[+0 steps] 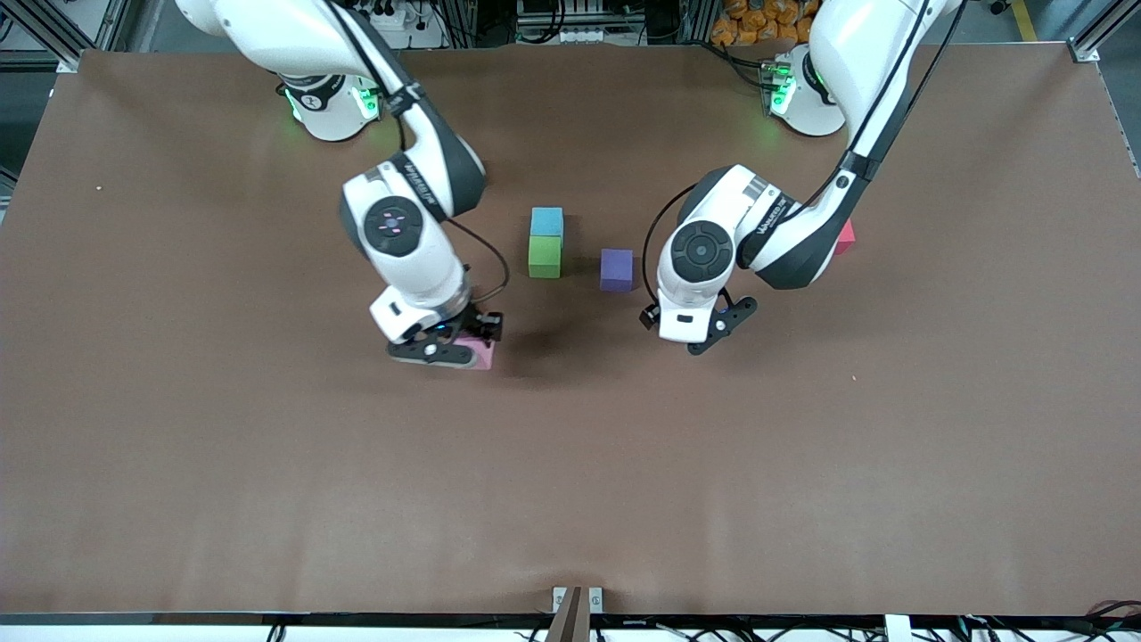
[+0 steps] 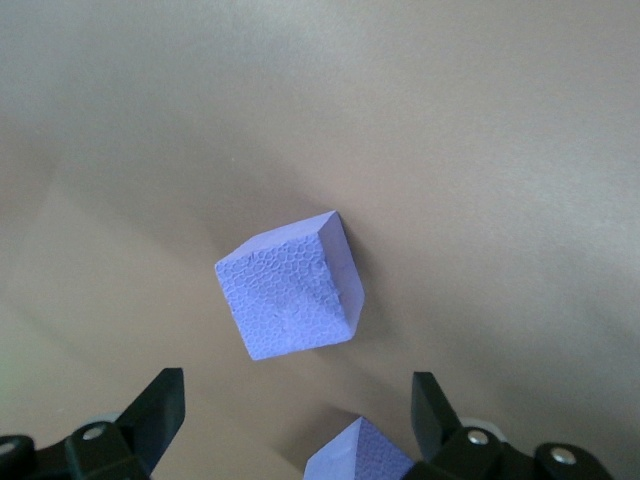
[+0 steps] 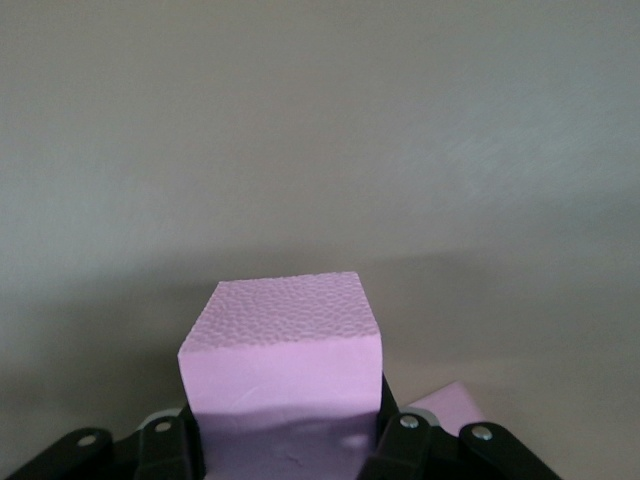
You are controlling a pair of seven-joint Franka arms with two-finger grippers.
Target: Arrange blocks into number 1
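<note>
While clamped, pink foam cube [image 3: 282,350] looks pebbled.

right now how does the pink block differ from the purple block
The pink block is clamped in the shut right gripper; the purple block sits free on the table, with the open left gripper near it but not touching. The pink block is near another pink one toward the right arm's end; the purple one sits beside the green block. They differ in colour. Both are same-sized foam cubes.
</note>
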